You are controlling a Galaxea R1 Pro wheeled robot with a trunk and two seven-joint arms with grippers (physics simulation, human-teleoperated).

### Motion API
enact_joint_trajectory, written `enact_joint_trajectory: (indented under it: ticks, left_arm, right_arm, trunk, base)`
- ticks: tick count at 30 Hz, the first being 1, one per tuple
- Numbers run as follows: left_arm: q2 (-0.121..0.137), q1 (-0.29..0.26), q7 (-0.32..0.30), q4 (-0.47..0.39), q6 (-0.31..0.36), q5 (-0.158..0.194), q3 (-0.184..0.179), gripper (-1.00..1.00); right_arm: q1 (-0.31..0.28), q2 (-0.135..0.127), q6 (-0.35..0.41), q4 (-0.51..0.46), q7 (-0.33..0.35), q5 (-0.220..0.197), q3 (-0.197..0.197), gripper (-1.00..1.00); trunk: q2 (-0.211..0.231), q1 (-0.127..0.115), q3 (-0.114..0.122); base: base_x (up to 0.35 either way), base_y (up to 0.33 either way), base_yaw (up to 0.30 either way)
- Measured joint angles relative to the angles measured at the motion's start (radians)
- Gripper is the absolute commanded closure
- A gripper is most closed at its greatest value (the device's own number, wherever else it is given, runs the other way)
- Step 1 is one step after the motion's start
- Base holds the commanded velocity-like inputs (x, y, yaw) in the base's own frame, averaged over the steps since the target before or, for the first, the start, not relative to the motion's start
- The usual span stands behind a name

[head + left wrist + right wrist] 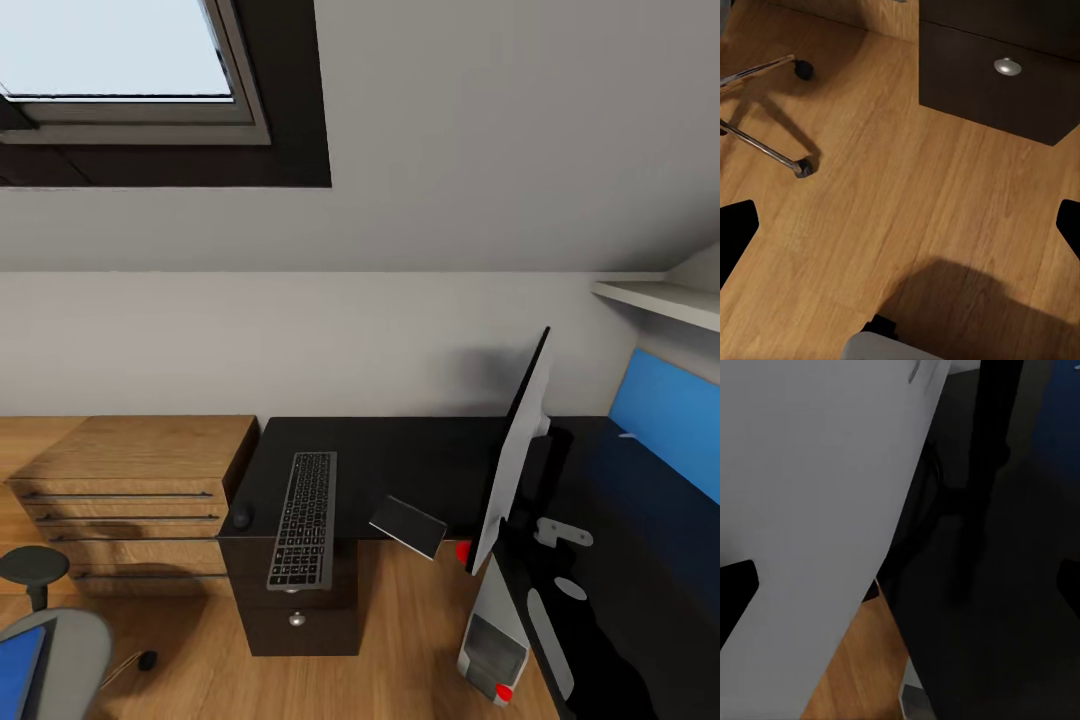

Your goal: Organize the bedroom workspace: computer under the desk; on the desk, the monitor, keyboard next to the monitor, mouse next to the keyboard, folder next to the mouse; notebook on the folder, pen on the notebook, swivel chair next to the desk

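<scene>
Resting on the dark desk point(400, 460), the keyboard point(303, 520) lies beside the mouse point(242, 515); both grippers' fingers look spread.

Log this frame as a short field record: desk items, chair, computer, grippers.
keyboard: on desk, near end overhanging the front edge
mouse: on desk, left of keyboard
monitor: seen edge-on at the desk's right, tilted
computer: on the floor by the monitor
swivel chair: lower left, away from desk, blue item on seat
grippers: both look open

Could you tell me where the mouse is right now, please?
In the head view, the mouse sits at the desk's left edge, just left of the keyboard, beside the wooden drawers.
</scene>
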Motion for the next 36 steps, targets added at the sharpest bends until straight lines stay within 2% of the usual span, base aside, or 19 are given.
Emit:
enact_joint_trajectory:
  ticks: [12, 18, 34, 36]
  left_arm:
    - [0.001, 0.000, 0.000, 0.000, 0.000, 0.000, 0.000, -1.00]
    - [0.001, 0.000, 0.000, 0.000, 0.000, 0.000, 0.000, -1.00]
    - [0.001, 0.000, 0.001, 0.000, 0.000, 0.000, 0.000, -1.00]
    - [-0.010, 0.000, 0.005, -0.008, -0.007, -0.005, -0.008, -1.00]
  right_arm:
    - [0.000, -0.002, -0.002, 0.005, 0.001, 0.002, -0.004, -1.00]
    - [0.000, -0.009, -0.048, 0.047, 0.001, 0.003, -0.007, -1.00]
    - [0.000, -0.009, -0.072, 0.037, -0.002, 0.003, -0.005, -1.00]
    - [0.000, -0.020, -0.064, 0.037, -0.010, 0.014, -0.017, -1.00]
  trunk:
    - [0.000, 0.000, 0.000]
    - [0.000, 0.000, 0.000]
    - [0.000, 0.000, 0.000]
    - [0.000, 0.000, 0.000]
  base:
    - [0.000, 0.000, 0.000]
    - [0.000, 0.000, 0.000]
    - [0.000, 0.000, 0.000]
    - [0.000, 0.000, 0.000]
